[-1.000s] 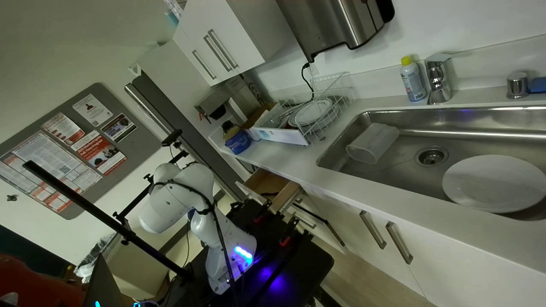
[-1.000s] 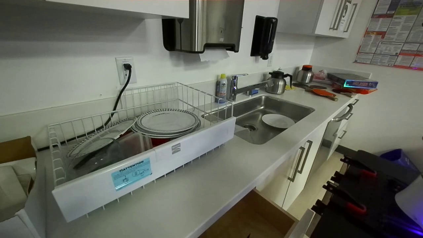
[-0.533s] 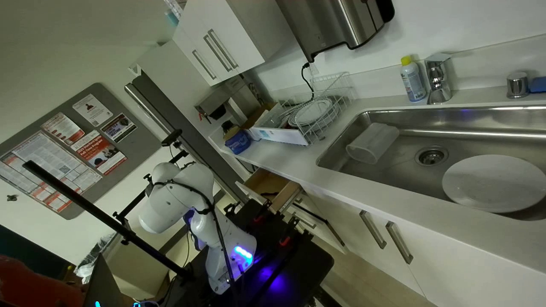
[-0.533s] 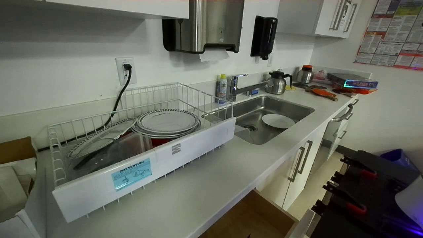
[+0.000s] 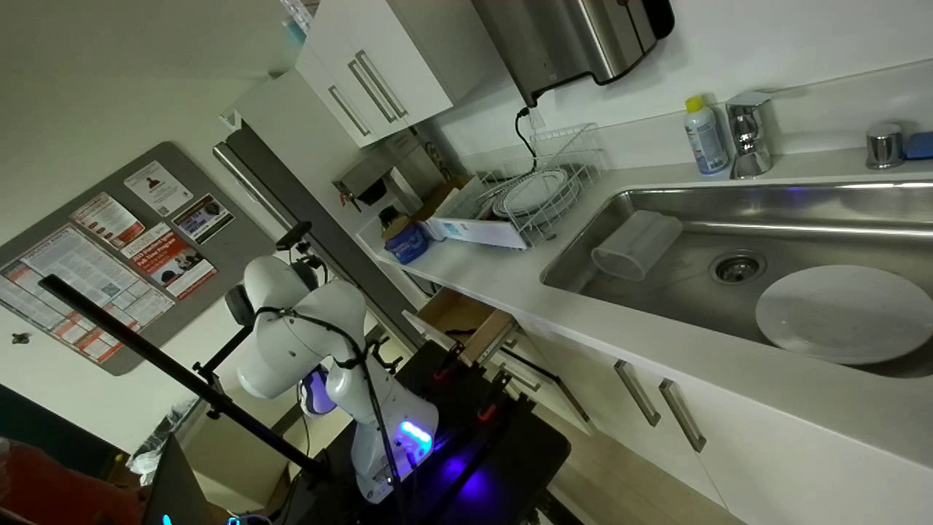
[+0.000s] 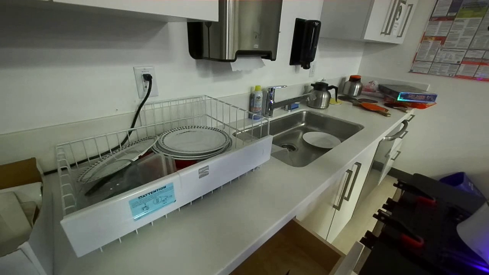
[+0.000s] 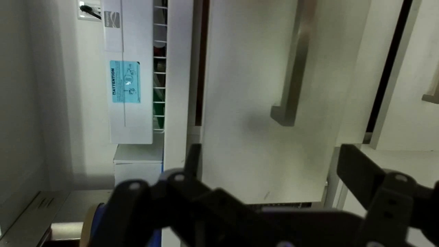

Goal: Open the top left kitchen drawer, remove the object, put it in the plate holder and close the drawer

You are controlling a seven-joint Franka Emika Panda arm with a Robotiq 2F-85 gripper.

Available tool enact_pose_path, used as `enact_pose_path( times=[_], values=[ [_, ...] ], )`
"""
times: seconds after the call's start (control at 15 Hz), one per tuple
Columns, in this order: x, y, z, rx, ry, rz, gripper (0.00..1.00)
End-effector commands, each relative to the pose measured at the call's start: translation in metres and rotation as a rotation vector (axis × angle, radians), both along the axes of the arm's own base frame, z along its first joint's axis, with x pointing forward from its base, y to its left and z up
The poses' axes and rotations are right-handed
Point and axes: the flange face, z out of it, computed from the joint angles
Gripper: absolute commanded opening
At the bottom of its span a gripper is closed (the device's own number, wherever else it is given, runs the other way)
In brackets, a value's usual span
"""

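Jutting below the counter (image 6: 214, 225), the open drawer (image 7: 247, 96) faces the spread-apart hand (image 7: 270, 151), stacked plates (image 6: 194, 140) occupying the rack (image 6: 233, 164).

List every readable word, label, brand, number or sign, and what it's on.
"ATTENTION": blue sticker on the front of the dish rack; finer print too small.
"Program", probably: red notice on the grey board; rest blurred.
Too small or blurred: spray bottle label, blue tub label, grey logo patch on the dish rack, flat box, wall poster, board's other sheets, paper towel dispenser mark.
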Motion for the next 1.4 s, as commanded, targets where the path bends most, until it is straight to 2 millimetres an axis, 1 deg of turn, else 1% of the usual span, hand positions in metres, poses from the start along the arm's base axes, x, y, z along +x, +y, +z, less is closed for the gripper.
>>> enact_pose_path(
  times=[0.0,0.27,0.4,0.6,0.87,1.07,1.13,1.2,1.33],
  values=[
    [0.021,-0.017,0.054,-0.038,0.032,-0.021,1.00],
    [0.051,-0.037,0.085,-0.052,0.022,-0.078,1.00],
    [0.063,-0.047,0.101,-0.050,0.020,-0.091,1.00],
    [0.074,-0.062,0.127,-0.038,0.016,-0.097,1.00],
    [0.084,-0.082,0.158,0.014,0.062,-0.075,1.00],
    [0.091,-0.090,0.175,0.049,0.128,-0.031,1.00],
    [0.091,-0.089,0.180,0.058,0.151,-0.012,1.00],
    [0.088,-0.076,0.160,0.029,0.117,-0.054,1.00],
    [0.090,-0.077,0.164,0.038,0.121,-0.052,1.00]
  ],
)
